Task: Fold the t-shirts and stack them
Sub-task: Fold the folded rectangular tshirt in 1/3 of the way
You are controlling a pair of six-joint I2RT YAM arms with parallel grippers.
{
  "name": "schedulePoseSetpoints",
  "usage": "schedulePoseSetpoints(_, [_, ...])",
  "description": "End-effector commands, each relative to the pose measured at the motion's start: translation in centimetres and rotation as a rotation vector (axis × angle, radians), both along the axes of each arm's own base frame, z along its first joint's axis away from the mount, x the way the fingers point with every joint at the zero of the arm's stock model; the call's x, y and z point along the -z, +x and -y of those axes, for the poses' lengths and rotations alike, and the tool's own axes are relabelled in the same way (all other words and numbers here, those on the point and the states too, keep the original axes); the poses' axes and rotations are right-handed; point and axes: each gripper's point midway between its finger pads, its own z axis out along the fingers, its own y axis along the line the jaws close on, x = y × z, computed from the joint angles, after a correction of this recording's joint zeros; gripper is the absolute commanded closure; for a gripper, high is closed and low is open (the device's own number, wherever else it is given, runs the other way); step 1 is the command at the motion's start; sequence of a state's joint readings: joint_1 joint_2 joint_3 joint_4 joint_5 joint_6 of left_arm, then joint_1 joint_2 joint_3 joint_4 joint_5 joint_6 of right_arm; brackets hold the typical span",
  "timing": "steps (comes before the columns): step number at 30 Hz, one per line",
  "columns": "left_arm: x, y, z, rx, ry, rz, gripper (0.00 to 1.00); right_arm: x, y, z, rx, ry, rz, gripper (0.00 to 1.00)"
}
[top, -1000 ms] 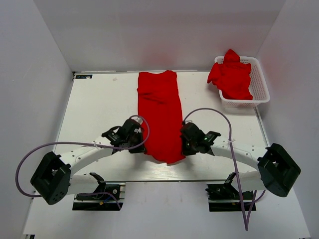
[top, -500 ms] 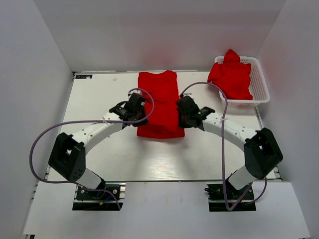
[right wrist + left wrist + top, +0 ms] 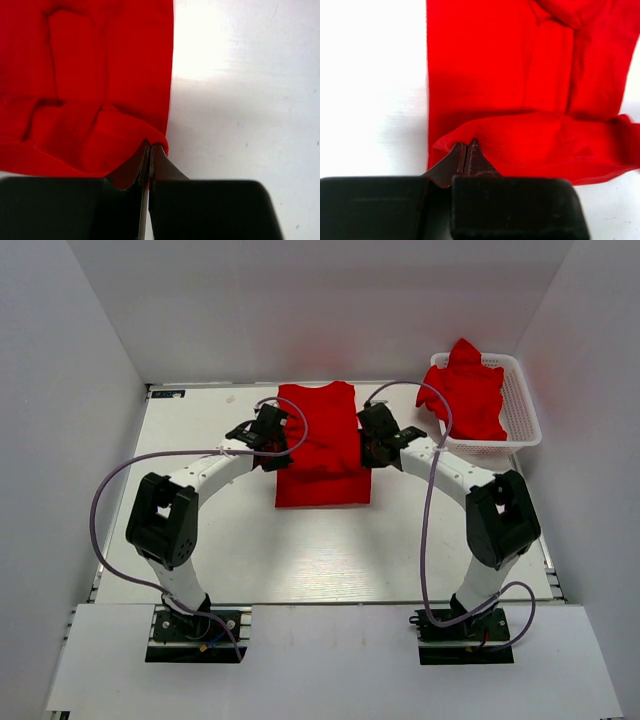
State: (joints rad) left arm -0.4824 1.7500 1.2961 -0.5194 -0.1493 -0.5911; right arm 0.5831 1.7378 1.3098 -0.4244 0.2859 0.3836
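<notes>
Over the last second both arms have swung out from their bases and carried the near hem of the t-shirt up and over its own length, so the long red strip is now a shorter, doubled rectangle. The left gripper has its fingers pressed together on the left corner of the lifted hem, and the right gripper is clamped the same way on the right corner. The t-shirt lies on the counter between the two grippers. Its lower layer runs flat ahead of each set of fingertips, and the carried layer sags in a loose roll just in front of them, not yet laid down. Well off to the right of the right gripper, a white basket holds more crumpled t-shirts. The step in hand looks like the hem-to-collar fold, more than halfway carried. The next move calls for both grippers to travel on at an even pace until the hem reaches the collar edge ahead of them, then lower and let go. If one gripper leads, the fold will likely skew, and the slack in the middle may settle as a wrinkle.
</notes>
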Motion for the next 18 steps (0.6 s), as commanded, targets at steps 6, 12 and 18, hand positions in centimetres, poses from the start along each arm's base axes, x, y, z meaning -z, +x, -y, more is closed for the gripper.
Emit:
schedulePoseSetpoints(6, [-3.5,4.7,-0.2,0.063,-0.065,0.138,1.0,-1.7,5.4,-0.6,-0.036,0.03,0.072,1.0])
schedulePoseSetpoints(12, [-2.4,6.2,0.3,0.113,-0.083,0.128,1.0,-2.1,7.6,-0.9,-0.088,0.051,0.104,1.0])
schedulePoseSetpoints(18, [-2.4,8.1,-0.4,0.11,-0.093,0.149,1.0,-2.0,9.6,-1.0,-0.135,0.043,0.121,1.0])
